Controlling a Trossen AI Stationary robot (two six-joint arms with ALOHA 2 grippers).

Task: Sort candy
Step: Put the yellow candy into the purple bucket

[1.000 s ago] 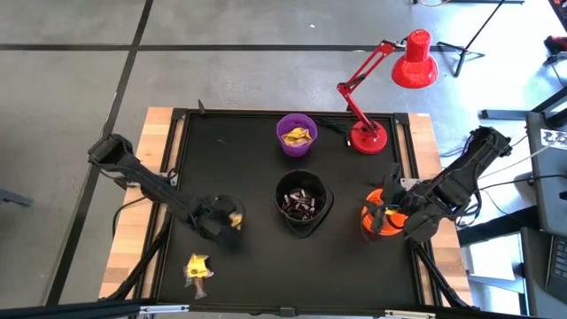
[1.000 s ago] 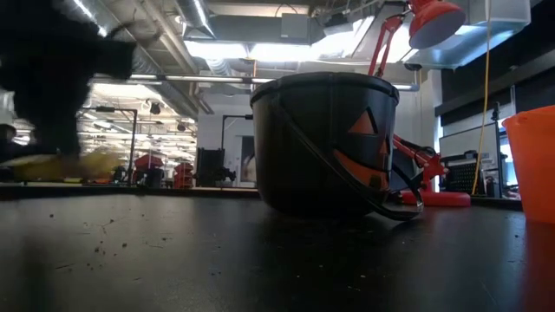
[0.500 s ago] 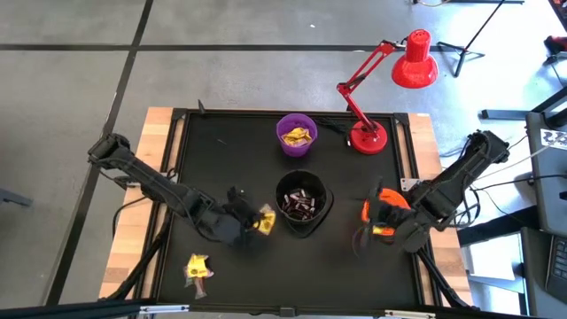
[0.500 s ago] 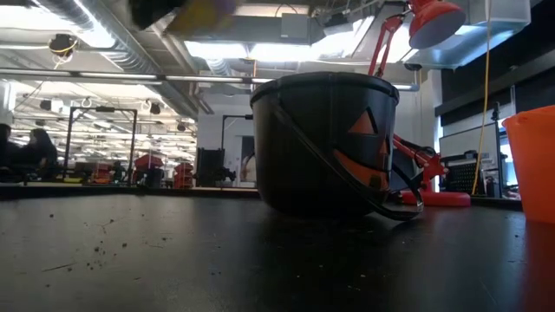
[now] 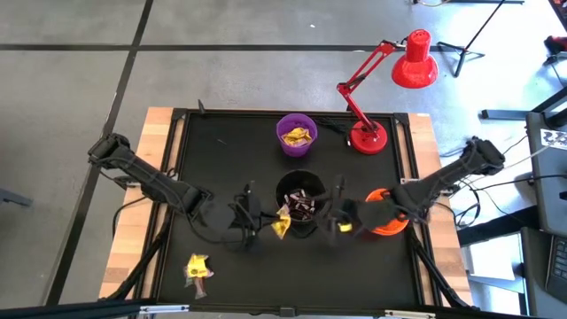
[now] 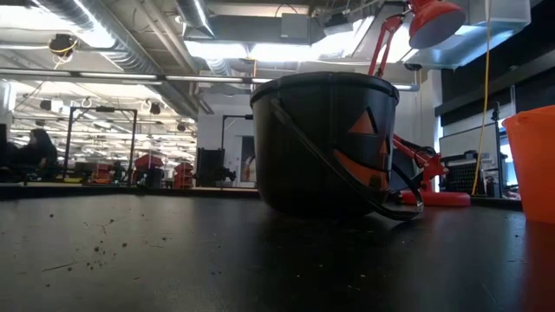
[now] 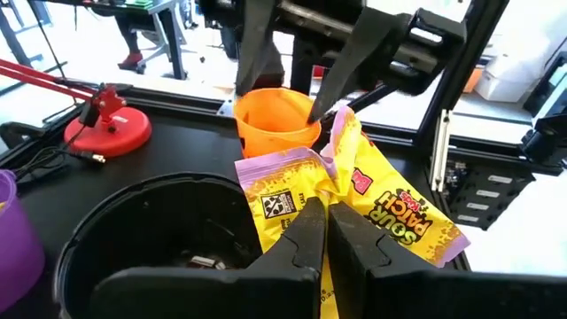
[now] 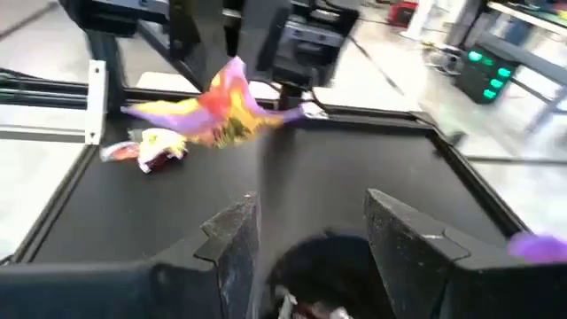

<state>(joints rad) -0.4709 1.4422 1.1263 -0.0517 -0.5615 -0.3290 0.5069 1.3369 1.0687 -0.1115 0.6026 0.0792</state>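
Here the left hand grips a yellow candy packet above the black bowl on the dark worktop; the right hand hangs open nearby. Ceiling lights glow behind.

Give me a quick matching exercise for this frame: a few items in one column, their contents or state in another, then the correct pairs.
Items:
1. purple bowl
2. black bucket
3. left gripper
4. right gripper

States:
A. open, holding nothing
B. dark wrapped candy inside
C. shut on a yellow candy packet
D. yellow candy inside

Pairs: 1-D, 2-B, 3-C, 4-A
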